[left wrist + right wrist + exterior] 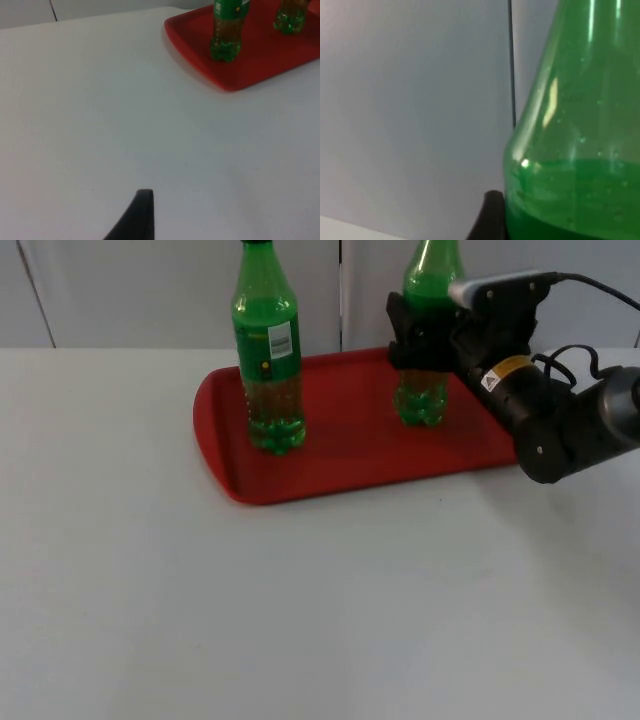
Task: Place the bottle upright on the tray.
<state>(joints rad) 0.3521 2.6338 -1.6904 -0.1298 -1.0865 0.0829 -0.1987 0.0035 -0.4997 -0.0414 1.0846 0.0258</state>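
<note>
A red tray (350,465) lies at the back of the white table. Two green bottles stand upright on it. The left bottle (268,350) has a label and stands free near the tray's left end; the left wrist view also catches its base (225,42). The right bottle (421,405) stands toward the tray's right side, and my right gripper (418,340) is around its middle. In the right wrist view this bottle's green shoulder (575,150) is very close, with a black fingertip (492,215) against its side. My left gripper (142,202) waits high over the bare table, well away from the tray (260,60).
The grey partition wall (130,290) rises right behind the tray. The right arm (560,415) reaches over the tray's right end. White table top (300,620) spreads out in front of the tray and to its left.
</note>
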